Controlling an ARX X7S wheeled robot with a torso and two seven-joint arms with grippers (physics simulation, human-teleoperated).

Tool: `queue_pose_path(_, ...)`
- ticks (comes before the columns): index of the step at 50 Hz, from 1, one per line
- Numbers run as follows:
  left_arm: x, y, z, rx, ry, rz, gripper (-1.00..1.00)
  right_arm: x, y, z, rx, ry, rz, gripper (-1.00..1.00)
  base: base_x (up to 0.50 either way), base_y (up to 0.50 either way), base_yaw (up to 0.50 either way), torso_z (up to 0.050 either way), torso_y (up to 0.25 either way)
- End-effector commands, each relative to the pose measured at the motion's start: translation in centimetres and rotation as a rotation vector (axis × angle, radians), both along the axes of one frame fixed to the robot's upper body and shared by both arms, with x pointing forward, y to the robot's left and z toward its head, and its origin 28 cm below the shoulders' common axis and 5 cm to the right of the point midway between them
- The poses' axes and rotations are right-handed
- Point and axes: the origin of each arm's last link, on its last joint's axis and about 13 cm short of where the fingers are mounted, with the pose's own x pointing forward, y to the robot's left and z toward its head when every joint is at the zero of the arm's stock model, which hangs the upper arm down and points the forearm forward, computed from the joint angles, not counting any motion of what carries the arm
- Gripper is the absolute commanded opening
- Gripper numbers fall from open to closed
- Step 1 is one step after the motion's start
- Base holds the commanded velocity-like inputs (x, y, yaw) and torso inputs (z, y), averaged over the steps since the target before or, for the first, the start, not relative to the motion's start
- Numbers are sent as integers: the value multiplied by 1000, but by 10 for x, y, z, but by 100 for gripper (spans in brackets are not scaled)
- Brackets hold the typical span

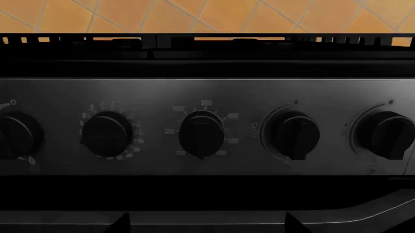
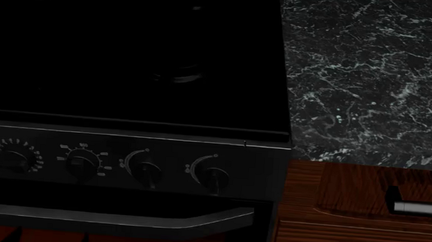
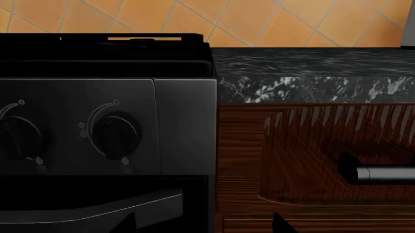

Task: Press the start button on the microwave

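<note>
A: Black steel fills all three views, and the tips of the jaws show at the bottom edge. Both the left and the right pair are set wide apart, so I can call them released.

B: So what are the wrist cameras on?

A: The stove [image 2: 129, 65]. The left wrist view squares up to its control panel [image 1: 207, 126], with a row of knobs [image 1: 201, 133] across it. The right wrist view sits at the stove's right-hand edge, catching the last knob [image 3: 115, 135] and the oven handle [image 3: 91, 208] below.

B: And the microwave?

A: Nowhere. No microwave and no start button in any view. That's the relation that matters: I can't tell which way it lies from either arm, nor which arm is nearer.

B: What's beside the stove?

A: To its right, dark marble counter [image 2: 369, 74], and under that a wooden drawer front [image 3: 311, 155] with a metal pull [image 3: 382, 173]. Behind the stove, orange tile [image 1: 194, 14].

B: Your read?

A: My guess: the robot must look around and find the microwave before any arm can reach.
</note>
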Motion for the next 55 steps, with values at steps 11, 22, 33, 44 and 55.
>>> queue_pose_path(11, 3, 1, 0, 4, -4, 5, 100, 2, 2, -1, -7, 7, 5, 100, 0, 0, 0, 0, 0)
queue_pose_path(22, 3, 2, 2, 28, -11, 24, 100, 1, 2, -1, -7, 7, 5, 100, 0, 0, 0, 0, 0)
queue_pose_path(33, -2, 2, 39, 53, -105, 48, 100, -2, 5, 41, -17, -119, 35, 100, 0, 0, 0, 0, 0)
queue_pose_path(44, 5, 3, 81, 44, -125, 49, 100, 0, 3, 93, -70, -219, 6, 100, 0, 0, 0, 0, 0)
queue_pose_path(55, 40, 9, 119, 39, -162, 52, 100, 26, -8, 132, -67, -228, -31, 100, 0, 0, 0, 0, 0)
